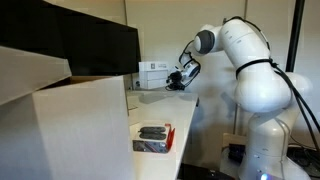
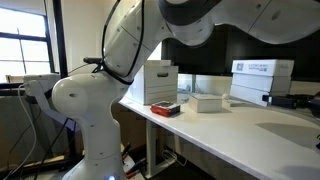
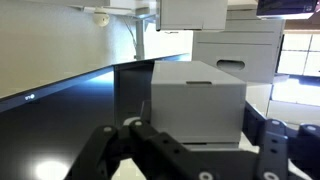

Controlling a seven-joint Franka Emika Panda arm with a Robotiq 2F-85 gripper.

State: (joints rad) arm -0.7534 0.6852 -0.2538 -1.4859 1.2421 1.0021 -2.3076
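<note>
White box [image 3: 197, 100] is straight ahead of the wrist camera, in the air above the white table [image 1: 185, 110] by the back wall, near a dark monitor [image 1: 95, 45]. It is upright, long side running across the view, broad face toward the camera. Gripper [image 1: 178, 78] is at it, jaws wide apart, most likely closed on it. Risk: with the jaws likely closed on the box, any knock would shove it, likely skewing it. A small dark case [image 1: 153, 133] lies well apart, nearer the table's front.
</note>
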